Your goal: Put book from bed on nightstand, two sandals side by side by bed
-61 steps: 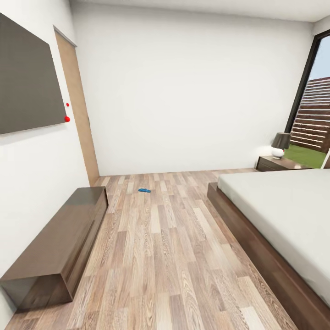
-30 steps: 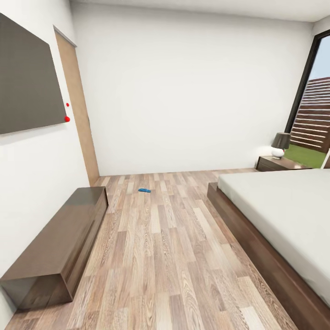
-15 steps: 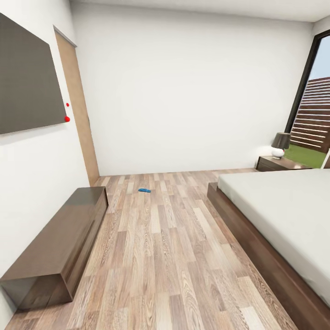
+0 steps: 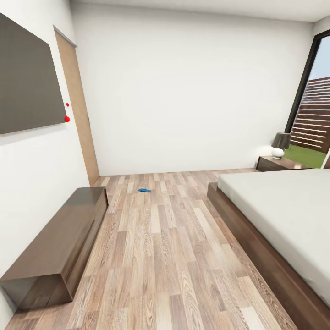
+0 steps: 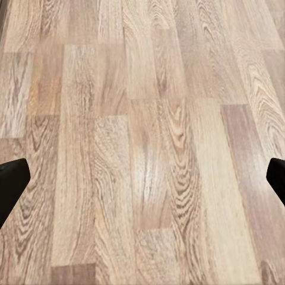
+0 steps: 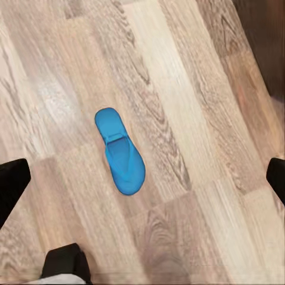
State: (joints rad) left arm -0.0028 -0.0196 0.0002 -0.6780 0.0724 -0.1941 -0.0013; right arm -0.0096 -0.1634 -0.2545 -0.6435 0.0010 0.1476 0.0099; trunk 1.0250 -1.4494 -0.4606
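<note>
While the head view looks down the bedroom's wood-plank floor (image 4: 160, 256), one blue sandal (image 4: 144, 190) lies flat far off on the planks nr the back wall, well apart from the bed (image 4: 275, 215), btwn the bed side and the low dark-brown bench (image 4: 59, 247) along the left wall. Bed w/ dark frame and pale mattress sits at right; beyond its far end stands a nightstand (image 4: 275, 163) w/ a black-shaded lamp (image 4: 279, 145) on top, by the black-framed window (image 4: 305, 87) showing lawn and slatted fence. On the left wall hangs a dark grey panel (image 4: 25, 82), two red dots at its lower right corner, and a tan door (image 4: 78, 110) past it. Right wrist view: the other blue sandal (image 6: 119, 151) lies flat on the floor, strap side up, btwn the wide-apart fingertips of the right gripper (image 6: 142, 178), not touched by them; a dark strip, prob. the bed frame, at one corner. Left wrist view: left gripper (image 5: 142, 181) has its black tips spread wide too, nothing btwn them but bare planks. No book to be seen on the visible mattress.
</note>
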